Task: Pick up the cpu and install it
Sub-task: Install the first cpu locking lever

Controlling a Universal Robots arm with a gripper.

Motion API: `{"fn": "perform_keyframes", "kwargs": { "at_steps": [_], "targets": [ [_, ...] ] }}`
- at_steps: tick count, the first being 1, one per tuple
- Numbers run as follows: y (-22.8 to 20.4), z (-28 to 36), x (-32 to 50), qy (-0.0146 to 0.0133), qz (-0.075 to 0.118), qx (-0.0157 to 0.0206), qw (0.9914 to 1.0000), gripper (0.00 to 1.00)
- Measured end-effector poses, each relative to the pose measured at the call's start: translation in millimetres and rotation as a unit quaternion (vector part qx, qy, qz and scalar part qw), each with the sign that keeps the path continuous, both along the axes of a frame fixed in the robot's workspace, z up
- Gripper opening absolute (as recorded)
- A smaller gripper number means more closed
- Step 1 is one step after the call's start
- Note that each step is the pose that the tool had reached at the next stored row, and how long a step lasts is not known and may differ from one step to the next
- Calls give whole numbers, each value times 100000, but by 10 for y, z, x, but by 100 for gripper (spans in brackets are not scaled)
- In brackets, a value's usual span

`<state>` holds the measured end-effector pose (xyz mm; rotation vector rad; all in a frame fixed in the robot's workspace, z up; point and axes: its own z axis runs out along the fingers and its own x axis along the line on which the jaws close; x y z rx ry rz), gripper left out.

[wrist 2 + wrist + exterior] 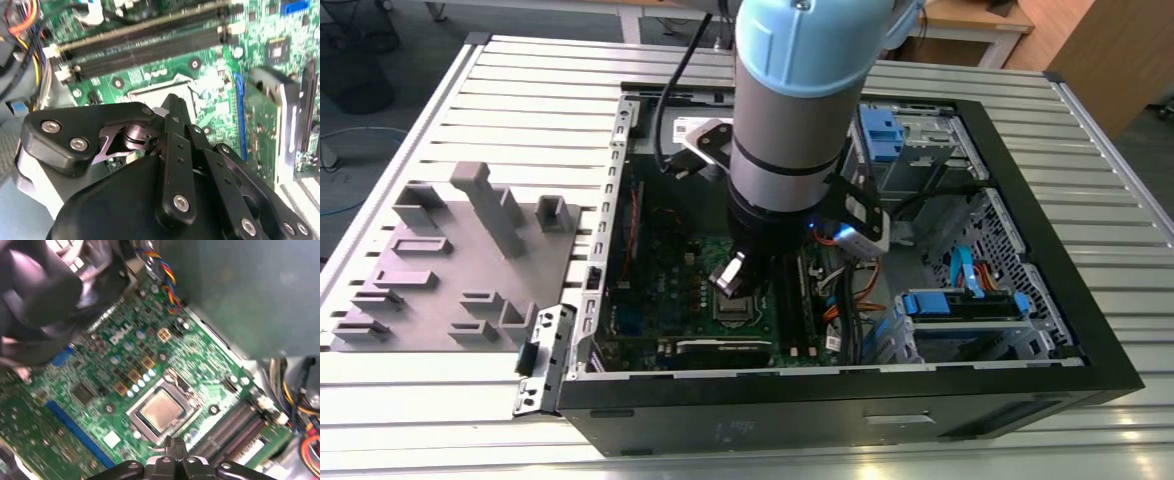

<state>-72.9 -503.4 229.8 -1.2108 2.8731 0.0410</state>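
Note:
In the first wrist view the cpu [161, 411], a small square chip with a dull silver top, lies flat inside the metal socket frame [196, 406] on the green circuit board [200, 360]. My gripper [175, 445] hangs just above the socket's edge. Its two black fingers are pressed together with nothing between them. In the second wrist view the gripper [172, 100] covers most of the socket [150, 92], and the chip is hidden. In the exterior view the gripper [731, 277] reaches down into the open computer case [1067, 330] over the board's middle.
Black memory slots [235, 427] run beside the socket. An upright expansion card [265, 125] stands close by. Coloured cable bundles [165, 270] hang near the board's edge. Blue drive holders [961, 305] fill the case's right side in the exterior view. Grey plastic blocks [467, 250] sit outside on the slatted table.

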Motion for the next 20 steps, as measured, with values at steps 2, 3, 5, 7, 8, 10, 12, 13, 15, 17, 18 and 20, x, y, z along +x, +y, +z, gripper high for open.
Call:
{"fn": "perform_keyframes", "kwargs": {
  "at_steps": [2, 3, 5, 7, 8, 10, 12, 13, 15, 17, 18, 20],
  "targets": [
    [7, -6, -67, -192, 6, 3, 100000, 11],
    [10, -7, -96, -265, -1, -2, 100000, 11],
    [14, 1, -121, -371, -1, -4, 99999, 11],
    [15, 66, -121, -436, 7, 8, 99999, 11],
    [16, 111, -120, -437, 8, 1, 99999, 11],
    [17, 174, -121, -448, 2, 11, 99999, 11],
    [17, 220, -121, -445, -1, 3, 99999, 11],
    [17, 231, -121, -446, 0, 2, 99999, 11],
    [17, 230, -121, -454, 1, 16, 99999, 11],
    [17, 239, -121, -449, 1, 9, 99999, 11],
    [17, 247, -121, -447, 2, 6, 99999, 11],
    [17, 248, -121, -448, 3, 8, 99999, 11]
  ]
}}
